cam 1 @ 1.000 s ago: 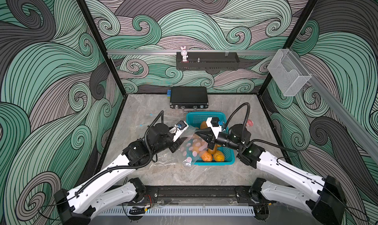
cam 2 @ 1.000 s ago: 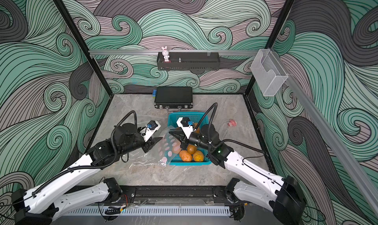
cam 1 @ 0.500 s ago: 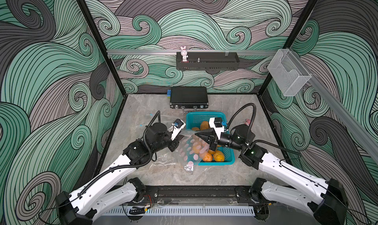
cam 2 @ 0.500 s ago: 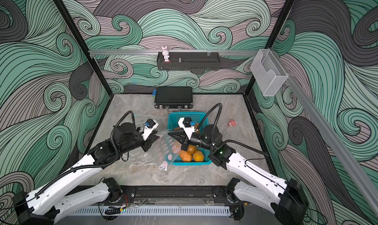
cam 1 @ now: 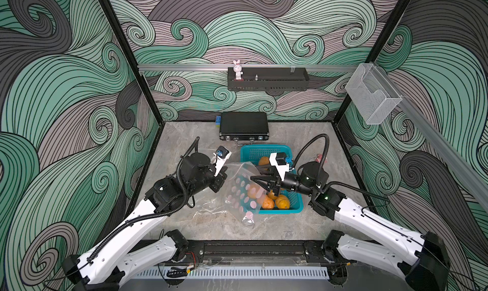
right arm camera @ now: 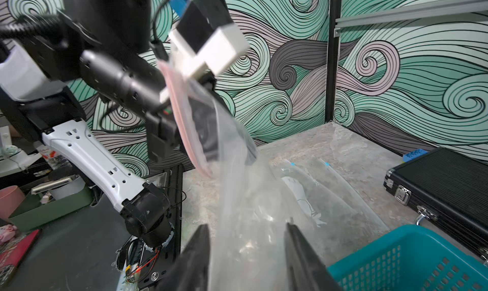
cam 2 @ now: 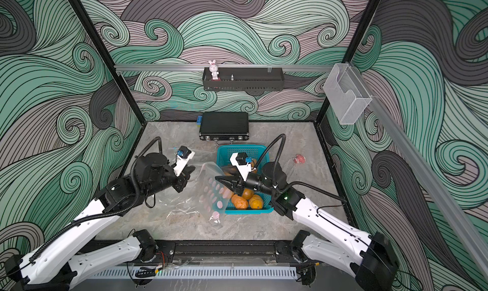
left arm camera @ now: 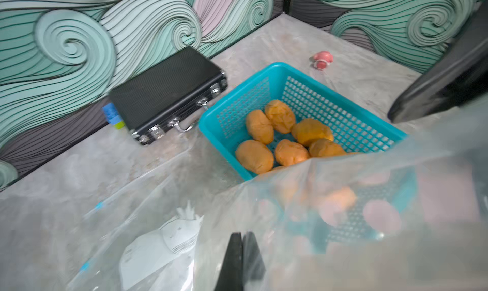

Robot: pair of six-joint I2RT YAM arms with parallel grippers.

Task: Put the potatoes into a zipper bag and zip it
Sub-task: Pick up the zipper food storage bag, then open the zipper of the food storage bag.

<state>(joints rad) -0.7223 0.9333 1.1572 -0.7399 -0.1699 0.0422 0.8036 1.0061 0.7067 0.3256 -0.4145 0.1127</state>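
**Fingers, left gripper** (left arm camera: 242, 236): pressed together on the top edge of the bag (cam 1: 241, 194); held up left of the basket (cam 1: 264, 148)

**Spare bag** (cam 1: 208, 209): clear film with white print, lying flat on the table (cam 1: 290, 223) left of the basket, below the left gripper

**Bag:** clear film with pink dots and a pink zip strip up at the pinch. It hangs slantwise, its long axis running from the left gripper down to the table off the basket's near left corner. Its lower part drapes over the basket's left wall. Whether the mouth stands open cannot be told. The orange seen through the film is judged to be basket contents, nothing bagged yet

**Fingers, right gripper** (right arm camera: 247, 225): apart, with bag film between them and nothing clamped; poised over the basket's left half, tips pointing left at the bag

**Potatoes** (left arm camera: 285, 136): all in the basket, a loose heap
- Look: oval, orange-tan, dull wrinkled skin; six show plainly in the left wrist view, more are veiled by film
- Long axes: lie every way
- Relation: below and behind the right fingertips, and beyond the bag from the left gripper, so the right arm is much the nearer. Judged the picking arm, with the left holding the bag

**Case** (cam 1: 244, 124): black, shut, behind the basket

**Pink thing** (cam 2: 299, 158): small, right of the basket, too small to identify
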